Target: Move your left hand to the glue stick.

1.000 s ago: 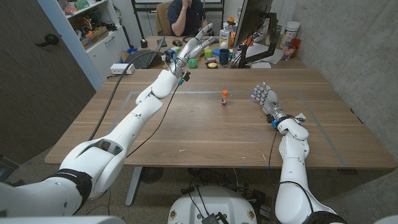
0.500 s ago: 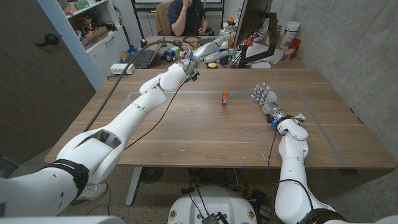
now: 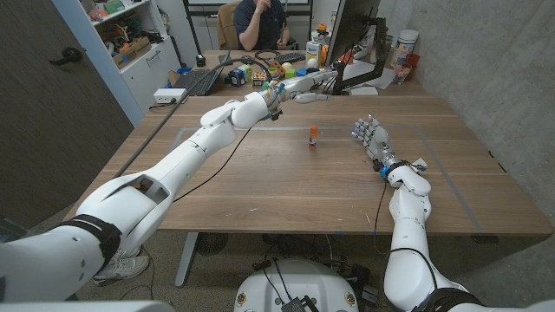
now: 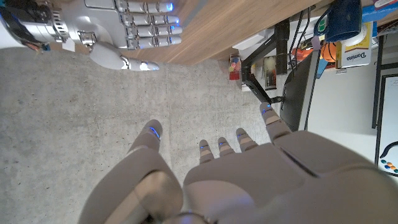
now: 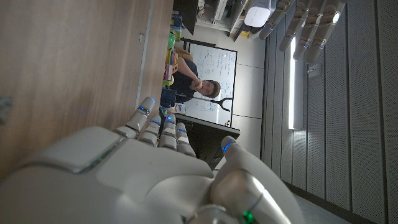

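Trouble could come from height: left hand (image 3: pixel 305 87) hangs above the far half of the wooden table (image 3: pixel 260 186), fingers spread and holding nothing, well apart from the glue stick (image 3: pixel 313 134). That little stick stands upright near the table's middle, alone, nearer the robot than the hand. Coming down fast or off-line, I'd say, those outstretched fingers could clip it and topple it or send it rolling. Right hand (image 3: pixel 369 135) hovers edge-down above the table just to the stick's right, fingers apart, empty; a wide sweep might brush it too.
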Controlling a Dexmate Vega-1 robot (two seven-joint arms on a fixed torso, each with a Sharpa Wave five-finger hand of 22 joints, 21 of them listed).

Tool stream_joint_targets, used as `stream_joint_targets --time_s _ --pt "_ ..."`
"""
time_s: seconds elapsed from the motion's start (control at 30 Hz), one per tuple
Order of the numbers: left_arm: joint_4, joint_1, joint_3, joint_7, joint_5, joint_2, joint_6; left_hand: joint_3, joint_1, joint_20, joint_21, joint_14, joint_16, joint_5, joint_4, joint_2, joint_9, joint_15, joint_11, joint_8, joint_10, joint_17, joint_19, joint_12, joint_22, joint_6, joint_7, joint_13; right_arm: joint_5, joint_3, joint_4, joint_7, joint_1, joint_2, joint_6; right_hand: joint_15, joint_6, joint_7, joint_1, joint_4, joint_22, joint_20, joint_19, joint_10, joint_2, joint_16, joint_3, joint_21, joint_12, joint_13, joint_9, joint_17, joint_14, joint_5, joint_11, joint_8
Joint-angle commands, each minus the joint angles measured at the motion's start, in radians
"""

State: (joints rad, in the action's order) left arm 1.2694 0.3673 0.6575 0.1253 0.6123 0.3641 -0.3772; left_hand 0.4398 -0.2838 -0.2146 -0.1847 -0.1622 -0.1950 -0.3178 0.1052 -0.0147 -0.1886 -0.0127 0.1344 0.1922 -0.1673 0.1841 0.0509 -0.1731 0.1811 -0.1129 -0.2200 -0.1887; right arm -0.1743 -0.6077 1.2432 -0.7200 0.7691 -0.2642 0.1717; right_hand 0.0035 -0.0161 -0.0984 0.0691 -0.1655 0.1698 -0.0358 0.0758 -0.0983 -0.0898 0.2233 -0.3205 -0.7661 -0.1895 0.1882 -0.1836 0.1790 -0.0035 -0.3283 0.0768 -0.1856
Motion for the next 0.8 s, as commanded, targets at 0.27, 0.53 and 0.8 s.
stream_joint_targets --time_s 0.27,0.53,0.8 --pt "-0.029 0.016 0.087 0.083 0.064 0.017 0.018 -0.021 0.005 -0.003 0.003 -0.049 0.002 0.007 -0.007 0.006 -0.005 0.0 -0.005 -0.003 -0.077 0.008 -0.033 -0.002 0.004 -0.035 -0.003 -0.006 0.011 -0.019 -0.062 -0.018 -0.029 0.022 0.034 0.008 -0.01 -0.004 -0.011 -0.001 0.005 0.0 -0.007 -0.011 -0.036 0.004 0.009 0.008 -0.005 0.002 -0.002 0.003 0.007 -0.004 0.002 -0.007" --pt "0.017 0.017 0.118 0.1 0.152 0.032 0.072 -0.028 0.004 -0.001 0.002 -0.057 -0.008 0.009 -0.009 -0.004 -0.006 -0.003 0.006 -0.001 -0.054 0.01 -0.056 -0.02 0.005 -0.05 -0.003 -0.007 0.011 -0.028 -0.103 -0.039 -0.054 0.043 0.044 0.012 -0.012 -0.004 -0.023 -0.002 0.005 0.007 -0.008 -0.011 -0.013 0.003 0.027 0.014 -0.004 0.002 -0.002 0.004 0.007 0.0 0.001 -0.006" --pt "0.019 0.013 0.128 0.099 0.185 0.024 0.111 -0.022 -0.039 0.012 -0.026 -0.005 -0.035 0.008 0.007 -0.044 -0.011 -0.063 0.044 0.022 0.035 0.007 0.011 -0.044 0.005 -0.016 -0.003 -0.009 0.019 -0.052 -0.12 -0.054 -0.062 0.055 0.038 0.014 -0.019 -0.004 -0.035 -0.001 0.005 0.011 -0.007 -0.015 0.007 0.002 0.044 0.02 -0.005 0.002 -0.002 0.004 0.006 0.004 0.0 -0.008"
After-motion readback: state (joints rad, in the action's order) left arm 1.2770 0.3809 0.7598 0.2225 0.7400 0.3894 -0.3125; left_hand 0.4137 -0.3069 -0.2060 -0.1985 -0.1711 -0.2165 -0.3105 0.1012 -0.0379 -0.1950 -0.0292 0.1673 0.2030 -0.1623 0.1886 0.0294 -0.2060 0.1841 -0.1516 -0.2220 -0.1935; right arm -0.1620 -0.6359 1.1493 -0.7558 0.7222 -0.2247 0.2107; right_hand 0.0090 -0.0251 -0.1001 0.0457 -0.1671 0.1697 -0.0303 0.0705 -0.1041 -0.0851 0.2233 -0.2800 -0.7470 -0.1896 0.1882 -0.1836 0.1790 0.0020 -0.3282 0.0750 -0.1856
